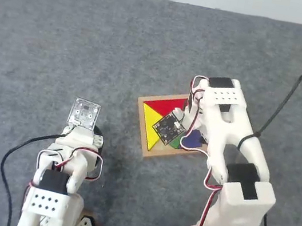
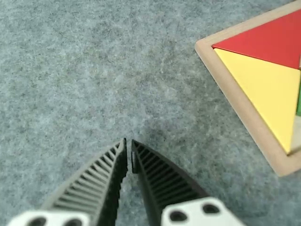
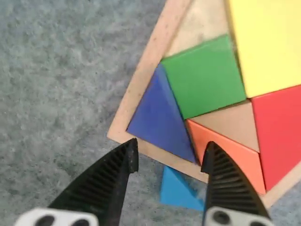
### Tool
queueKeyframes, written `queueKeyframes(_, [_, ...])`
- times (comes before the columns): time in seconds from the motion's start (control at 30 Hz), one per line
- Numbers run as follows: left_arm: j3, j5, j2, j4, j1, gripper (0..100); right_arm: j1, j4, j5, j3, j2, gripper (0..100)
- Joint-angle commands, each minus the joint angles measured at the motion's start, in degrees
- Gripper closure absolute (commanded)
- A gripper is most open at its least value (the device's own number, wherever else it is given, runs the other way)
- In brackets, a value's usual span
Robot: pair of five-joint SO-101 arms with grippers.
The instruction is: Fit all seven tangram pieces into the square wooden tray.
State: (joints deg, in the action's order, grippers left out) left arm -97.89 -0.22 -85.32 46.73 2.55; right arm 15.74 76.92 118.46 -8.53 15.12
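Observation:
The square wooden tray (image 3: 141, 89) lies under my right gripper (image 3: 171, 153), which hangs open above its rim. Inside sit a dark blue triangle (image 3: 157, 115), a green square (image 3: 204, 77), a yellow triangle (image 3: 268, 42), a red piece (image 3: 282, 132) and an orange piece (image 3: 230, 153), with bare tray floor showing between some of them. A small light blue triangle (image 3: 178, 190) rests on the mat just outside the rim, between the fingers. My left gripper (image 2: 128, 143) is shut and empty over the mat, apart from the tray (image 2: 235, 101) and its red triangle (image 2: 268, 40) and yellow triangle (image 2: 268, 89).
Grey felt mat (image 1: 93, 39) covers the table, with wide free room to the left of and behind the tray (image 1: 144, 126). The right arm (image 1: 231, 120) leans over the tray's near right part. The left arm (image 1: 71, 157) stands at the front left.

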Motion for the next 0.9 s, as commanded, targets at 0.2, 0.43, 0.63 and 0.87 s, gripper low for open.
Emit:
queueKeyframes(0.2, [1.1,0.3,-0.7,0.0,0.2,99,4.4,1.1,-41.0,9.7,-12.4,77.9])
queueKeyframes(0.43, [1.1,0.3,-0.7,0.0,0.2,99,-1.0,1.2,-69.4,9.8,-20.4,93.2])
queueKeyframes(0.63, [1.1,0.3,-0.7,0.0,0.2,99,-7.4,7.4,-81.4,9.8,-17.4,94.0])
queueKeyframes(0.87, [1.1,0.3,-0.7,0.0,0.2,99,-9.1,5.4,-93.9,10.1,-8.3,89.8])
